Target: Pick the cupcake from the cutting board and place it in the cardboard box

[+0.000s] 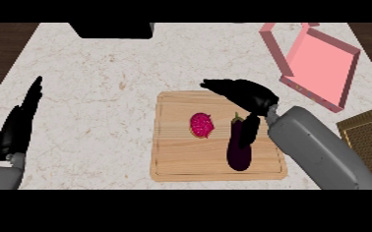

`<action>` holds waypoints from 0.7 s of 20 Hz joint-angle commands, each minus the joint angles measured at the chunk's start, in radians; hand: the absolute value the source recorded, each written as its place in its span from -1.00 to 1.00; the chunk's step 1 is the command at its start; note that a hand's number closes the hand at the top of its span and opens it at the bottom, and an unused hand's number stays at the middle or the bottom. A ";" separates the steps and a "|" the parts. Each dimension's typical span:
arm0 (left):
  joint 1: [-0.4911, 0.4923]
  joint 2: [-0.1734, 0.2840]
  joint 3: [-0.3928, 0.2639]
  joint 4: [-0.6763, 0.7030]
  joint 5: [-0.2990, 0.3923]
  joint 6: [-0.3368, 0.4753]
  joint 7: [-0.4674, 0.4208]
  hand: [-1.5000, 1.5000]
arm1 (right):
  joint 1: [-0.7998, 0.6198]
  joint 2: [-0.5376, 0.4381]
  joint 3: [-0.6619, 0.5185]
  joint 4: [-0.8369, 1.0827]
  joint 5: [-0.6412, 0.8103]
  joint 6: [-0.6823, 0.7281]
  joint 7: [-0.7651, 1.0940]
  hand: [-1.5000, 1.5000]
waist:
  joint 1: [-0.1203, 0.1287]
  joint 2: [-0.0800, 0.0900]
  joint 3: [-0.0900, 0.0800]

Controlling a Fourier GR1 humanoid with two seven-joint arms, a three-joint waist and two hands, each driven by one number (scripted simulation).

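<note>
Even, soft light falls on the pale marble counter [94,88] with no glare. Only faint shadows edge the cutting board [174,162], and the counter's corners look undistorted.

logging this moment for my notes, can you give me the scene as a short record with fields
cupcake: pink-topped cupcake, lying on the cutting board, left of the eggplant, not held
eggplant: purple eggplant on the board's right part
box: pink box, open, on the counter at the far right
right hand: right hand over the board's far right corner, holding nothing
left hand: left hand at the left edge, open, resting
</note>
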 commanded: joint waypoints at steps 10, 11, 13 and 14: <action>-0.037 -0.058 0.060 -0.010 -0.075 -0.045 0.032 0.00 | -0.018 0.174 -0.080 0.124 0.228 0.084 0.019 -1.00 | -0.004 0.001 0.001; -0.002 -0.063 0.065 0.012 -0.086 -0.047 -0.007 0.00 | -0.001 0.173 -0.083 0.040 0.227 0.129 0.084 -1.00 | -0.007 0.000 0.001; 0.055 -0.053 0.107 0.011 -0.058 -0.066 -0.082 0.00 | 0.020 0.182 -0.091 0.096 0.251 0.106 0.040 -1.00 | -0.003 0.001 0.001; -0.013 -0.041 0.108 0.029 -0.077 -0.090 -0.029 0.00 | -0.011 0.214 -0.100 0.140 0.283 0.112 0.029 -1.00 | -0.004 0.002 0.001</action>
